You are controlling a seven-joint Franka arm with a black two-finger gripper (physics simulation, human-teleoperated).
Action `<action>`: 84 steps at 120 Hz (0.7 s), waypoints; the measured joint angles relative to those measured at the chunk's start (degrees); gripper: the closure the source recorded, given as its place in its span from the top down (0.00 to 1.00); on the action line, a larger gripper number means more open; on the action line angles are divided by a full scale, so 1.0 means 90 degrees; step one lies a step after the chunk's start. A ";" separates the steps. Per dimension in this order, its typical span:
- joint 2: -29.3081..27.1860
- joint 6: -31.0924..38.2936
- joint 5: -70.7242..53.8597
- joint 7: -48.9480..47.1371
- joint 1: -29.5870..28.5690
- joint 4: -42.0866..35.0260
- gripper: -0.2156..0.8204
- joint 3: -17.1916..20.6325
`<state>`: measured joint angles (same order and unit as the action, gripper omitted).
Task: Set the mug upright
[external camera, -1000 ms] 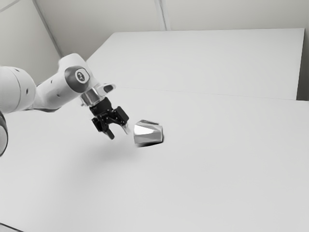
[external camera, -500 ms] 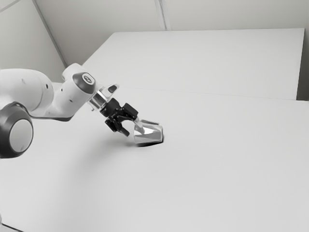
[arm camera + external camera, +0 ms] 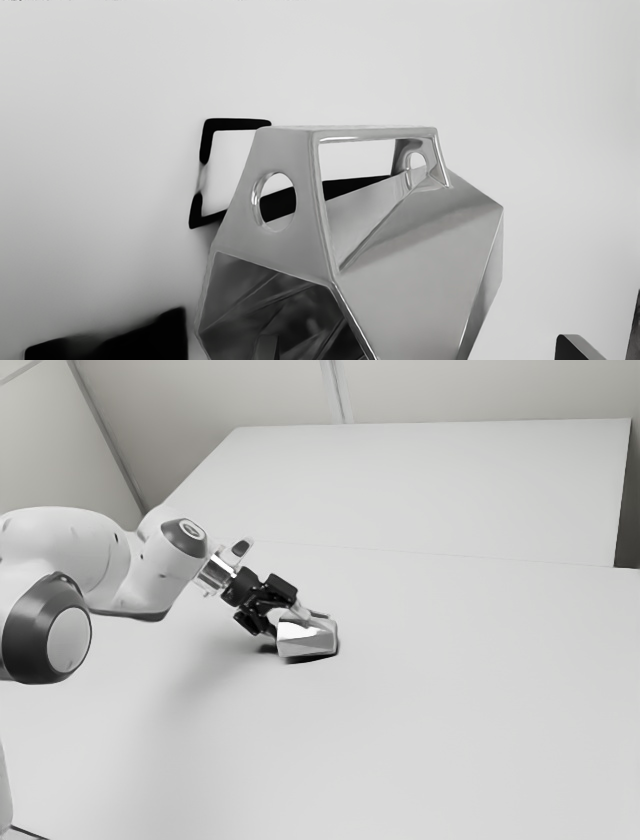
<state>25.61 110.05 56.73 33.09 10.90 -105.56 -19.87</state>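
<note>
The silvery faceted mug (image 3: 308, 639) lies on its side on the white table, its open mouth toward my hand. My gripper (image 3: 286, 626) is right at the mouth end, one finger reaching over the mug's near part. In the wrist view the mug (image 3: 410, 260) shows its angular handle with round holes and its dark opening. The gripper (image 3: 421, 348) stands open there: one fingertip (image 3: 267, 348) is at the dark opening, the other (image 3: 575, 348) is outside, apart from the mug's outer wall. Part of that wall is between them; how deep the first finger reaches is unclear.
The white table (image 3: 450, 710) extends around the mug, with dark shadows beside it. A large pale panel (image 3: 420, 490) stands beyond the table in the exterior view. The arm comes in from the exterior view's left.
My hand has moved toward the exterior view's right, from short of the mug up to its mouth end, tilting somewhat on the way. The mug has stayed where it was, on its side.
</note>
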 joint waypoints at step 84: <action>-0.0072 0.0143 0.0808 0.0108 0.0052 -0.0174 0.56 0.0051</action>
<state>24.96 111.34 64.00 34.06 11.37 -107.12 -19.41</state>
